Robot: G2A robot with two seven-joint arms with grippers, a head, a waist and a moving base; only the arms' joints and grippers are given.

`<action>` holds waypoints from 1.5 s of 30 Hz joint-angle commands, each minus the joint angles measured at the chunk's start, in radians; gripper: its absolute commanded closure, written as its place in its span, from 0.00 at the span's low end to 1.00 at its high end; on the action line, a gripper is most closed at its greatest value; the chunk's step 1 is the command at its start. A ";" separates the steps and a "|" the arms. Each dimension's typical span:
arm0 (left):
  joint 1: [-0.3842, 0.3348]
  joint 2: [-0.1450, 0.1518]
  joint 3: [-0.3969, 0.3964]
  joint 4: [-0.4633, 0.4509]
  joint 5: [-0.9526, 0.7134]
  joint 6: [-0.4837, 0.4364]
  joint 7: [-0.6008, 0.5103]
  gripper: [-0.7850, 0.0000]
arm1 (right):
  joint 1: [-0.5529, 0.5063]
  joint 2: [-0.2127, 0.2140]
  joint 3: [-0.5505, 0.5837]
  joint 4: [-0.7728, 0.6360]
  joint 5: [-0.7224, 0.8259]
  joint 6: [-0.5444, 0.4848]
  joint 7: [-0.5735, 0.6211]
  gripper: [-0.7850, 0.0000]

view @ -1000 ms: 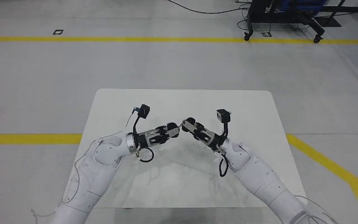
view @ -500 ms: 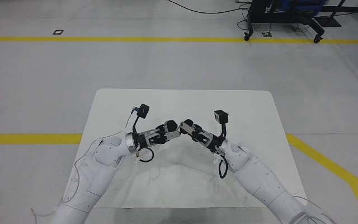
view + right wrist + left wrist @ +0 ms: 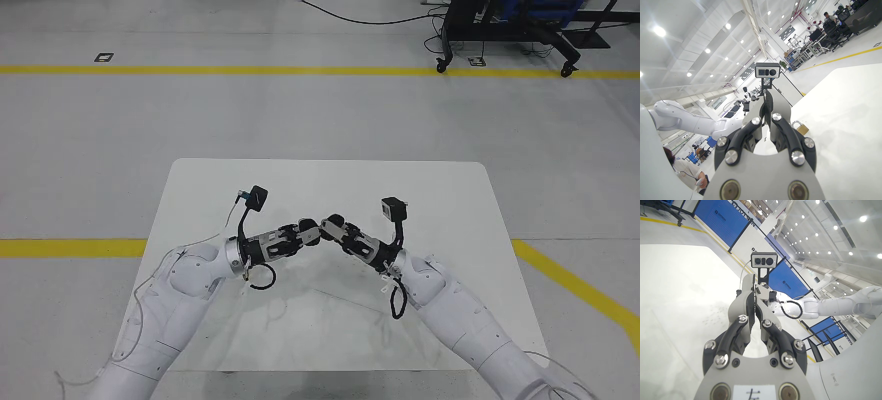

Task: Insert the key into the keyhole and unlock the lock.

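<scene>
White and matte, the tabletop [image 3: 430, 190] under both arms has rounded corners, with faint scuff marks near its middle in the left wrist view. From the top view I see it standing on a pale grey floor [image 3: 300, 110] crossed by yellow lines [image 3: 250, 69], one running along the far side and another level with the tabletop on either side. A black cart [image 3: 500, 30] on castors sits at the far right, and a dark cable [image 3: 360, 17] trails across the floor towards it. The left tool [image 3: 308, 233] and the right tool [image 3: 328, 226] meet tip to tip above the middle of the tabletop, so close that I cannot say whether they touch. On each wrist feed the ribbed pads are pressed together with almost no gap. I cannot tell whether either tool has anything pinched between them. The padlock [image 3: 802, 128], with a brass body and silver shackle, rests on the tabletop near the right tool, apart from its fingers and low beside its linkage on that feed. Around the rig, the left wrist view takes in blue panels [image 3: 719, 220] fencing the aisle. The right wrist view shows a high white ceiling with rows of round lights [image 3: 659, 31], and workstations [image 3: 829, 32] with dark chairs at the far end of the hall.
</scene>
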 commanded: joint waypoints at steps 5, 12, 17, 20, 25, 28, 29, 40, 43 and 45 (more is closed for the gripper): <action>0.002 0.003 -0.013 0.005 -0.012 -0.013 0.027 1.00 | -0.003 0.000 0.002 0.000 0.007 0.000 0.007 0.00; 0.011 0.008 -0.042 0.011 -0.029 -0.014 0.066 1.00 | -0.003 0.000 0.002 0.000 0.007 0.000 0.007 0.00; 0.011 0.008 -0.042 0.011 -0.029 -0.014 0.066 1.00 | -0.003 0.000 0.002 0.000 0.007 0.000 0.007 0.00; 0.015 0.010 -0.049 -0.011 0.040 0.007 0.080 1.00 | -0.002 0.001 0.006 -0.001 -0.008 0.014 0.012 0.00; 0.025 0.020 -0.048 -0.043 0.089 0.038 0.008 1.00 | 0.024 0.042 0.070 -0.005 -0.114 0.060 0.220 0.00; 0.009 0.028 -0.024 -0.047 0.074 0.064 -0.128 1.00 | -0.011 0.071 0.128 -0.056 -0.082 0.049 0.304 0.00; 0.002 0.029 -0.016 -0.042 0.065 0.077 -0.163 1.00 | -0.023 0.081 0.146 -0.076 -0.067 0.051 0.335 0.00; -0.048 0.032 0.049 -0.026 0.057 0.076 -0.272 1.00 | -0.076 0.129 0.180 -0.196 -0.012 0.147 0.582 0.59; -0.055 0.032 0.060 -0.020 0.056 0.072 -0.274 1.00 | -0.068 0.128 0.162 -0.196 0.005 0.148 0.597 0.60; -0.059 0.032 0.067 -0.018 0.058 0.069 -0.272 1.00 | -0.060 0.127 0.150 -0.192 0.012 0.152 0.607 0.65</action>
